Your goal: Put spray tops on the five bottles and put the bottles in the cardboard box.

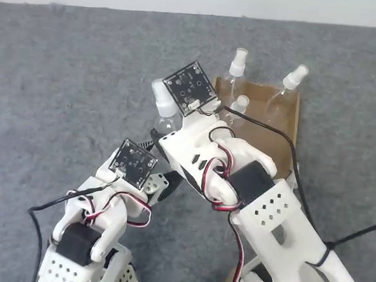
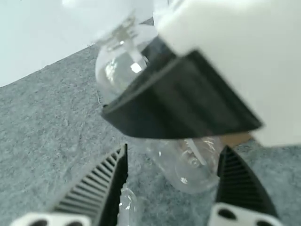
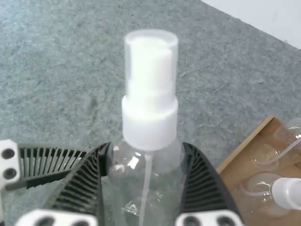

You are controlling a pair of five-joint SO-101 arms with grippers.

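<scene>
Bottle [image 3: 148, 183] base hidden by right tool [image 3: 146, 157]

White arms [image 1: 279, 217], black servos [image 1: 252, 180], red-black cables [image 1: 206, 175], square circuit boards [image 1: 190, 85], ribbed black jaws

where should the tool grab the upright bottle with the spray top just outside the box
Grip the clear round body of the bottle just under the spray top, coming in level from the side. The bottle is upright, so its widest part faces sideways, and the top is narrower and would likely slip or twist. The right tool is shut on the body in just this way.
</scene>
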